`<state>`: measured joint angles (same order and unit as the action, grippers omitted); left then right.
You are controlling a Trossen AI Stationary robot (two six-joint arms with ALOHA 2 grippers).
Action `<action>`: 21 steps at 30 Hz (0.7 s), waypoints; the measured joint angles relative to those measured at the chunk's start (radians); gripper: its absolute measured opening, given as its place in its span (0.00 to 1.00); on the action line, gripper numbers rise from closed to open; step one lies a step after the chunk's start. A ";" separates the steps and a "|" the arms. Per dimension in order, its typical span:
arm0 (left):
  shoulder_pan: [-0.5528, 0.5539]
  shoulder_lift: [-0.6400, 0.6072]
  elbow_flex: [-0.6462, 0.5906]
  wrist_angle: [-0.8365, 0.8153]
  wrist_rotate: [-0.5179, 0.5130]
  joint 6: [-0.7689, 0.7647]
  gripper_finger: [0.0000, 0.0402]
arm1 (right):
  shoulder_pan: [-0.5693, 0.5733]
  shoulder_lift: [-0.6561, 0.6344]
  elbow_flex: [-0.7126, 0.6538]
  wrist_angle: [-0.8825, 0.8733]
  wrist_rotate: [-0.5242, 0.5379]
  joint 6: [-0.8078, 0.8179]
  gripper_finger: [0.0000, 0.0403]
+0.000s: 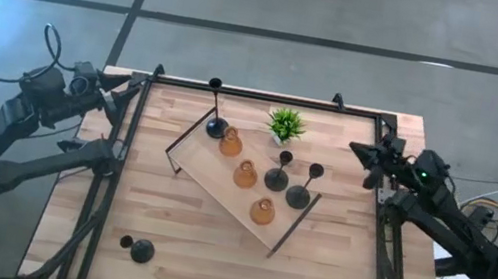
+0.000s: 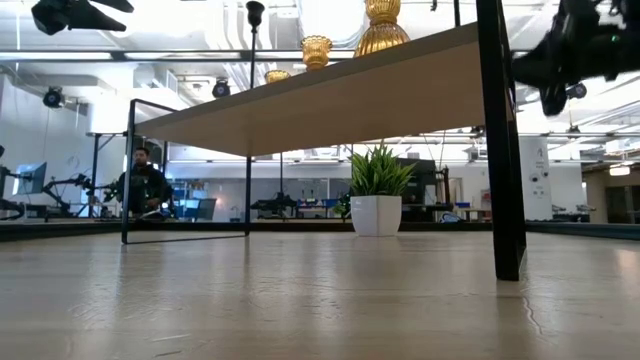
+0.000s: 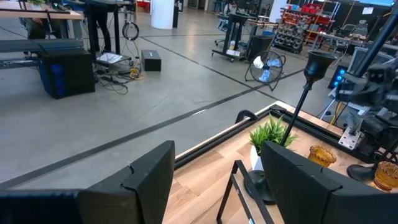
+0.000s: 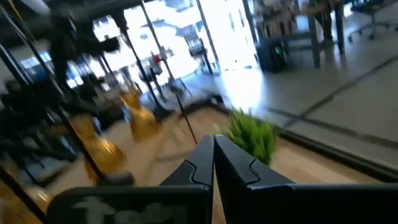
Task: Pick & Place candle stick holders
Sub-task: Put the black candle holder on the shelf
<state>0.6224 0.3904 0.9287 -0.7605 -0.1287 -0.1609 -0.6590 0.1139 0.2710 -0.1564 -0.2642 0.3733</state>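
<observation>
A light wooden tray [image 1: 220,191] stands slantwise at mid table. On it stand three amber holders [image 1: 244,173] in a row and three black holders: a tall one [image 1: 216,126] at the far end and two [image 1: 288,187] on the right side. Another black holder [image 1: 137,249] stands on the table at the near left. My left gripper [image 1: 128,89] is open and empty, raised over the table's far left corner. My right gripper [image 1: 358,152] is shut and empty, raised at the far right edge. The left wrist view shows the tall black holder [image 3: 300,109]; the right wrist view shows amber holders [image 4: 142,121].
A small green potted plant [image 1: 286,123] stands just beyond the tray's far side and also shows in the low view [image 2: 378,200]. A black frame [image 1: 257,94] runs along the table's edges. Bare wood lies at the table's near side. A person sits in the room behind [image 2: 143,188].
</observation>
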 joint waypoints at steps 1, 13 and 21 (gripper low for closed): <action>0.000 0.000 0.000 0.000 0.000 0.000 0.61 | 0.000 0.007 -0.011 -0.005 0.003 -0.020 0.02; 0.000 0.000 0.000 0.000 0.000 0.000 0.61 | 0.028 -0.037 -0.118 0.025 0.005 -0.171 0.02; 0.000 0.000 0.000 0.000 0.000 0.000 0.61 | 0.111 -0.114 -0.187 0.043 0.020 -0.226 0.02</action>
<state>0.6220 0.3908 0.9287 -0.7605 -0.1287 -0.1612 -0.5476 0.0000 0.0836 -0.1132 -0.2446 0.1473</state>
